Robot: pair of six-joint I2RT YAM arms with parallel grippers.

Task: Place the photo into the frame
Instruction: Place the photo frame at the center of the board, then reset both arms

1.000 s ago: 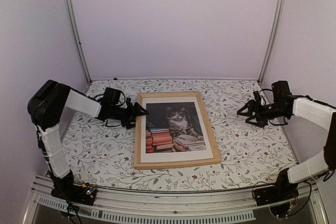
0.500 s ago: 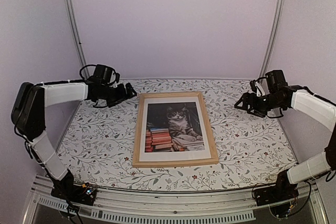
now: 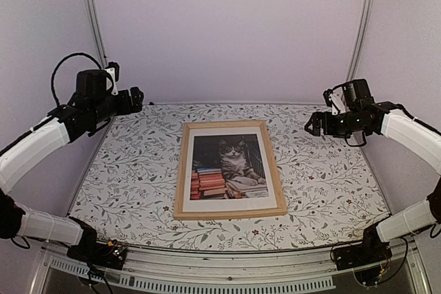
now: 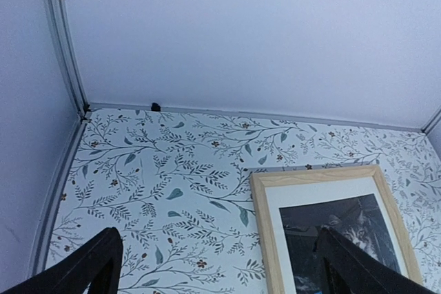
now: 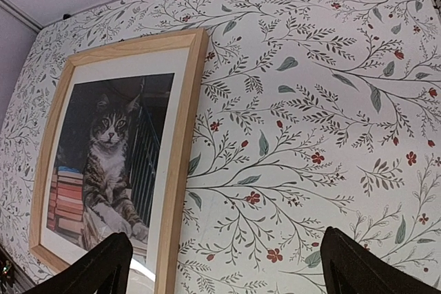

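The light wood frame (image 3: 180,170) lies flat in the middle of the floral table. The cat photo (image 3: 229,166) sits inside it, face up, behind a white mat border. The frame also shows in the left wrist view (image 4: 265,232) and the right wrist view (image 5: 178,160), and the photo shows there too (image 4: 344,232) (image 5: 103,163). My left gripper (image 3: 132,100) is raised at the far left, open and empty. My right gripper (image 3: 313,125) is raised at the far right, open and empty. Neither touches the frame.
The floral tablecloth (image 3: 324,184) covers the whole table. Pale walls stand at the back and sides, with metal posts (image 3: 95,32) in the back corners. A metal rail runs along the near edge.
My left arm has pulled away from the frame's left edge, lifted and swung back to the far left corner. My right arm has risen slightly and drawn back. The frame stays put.
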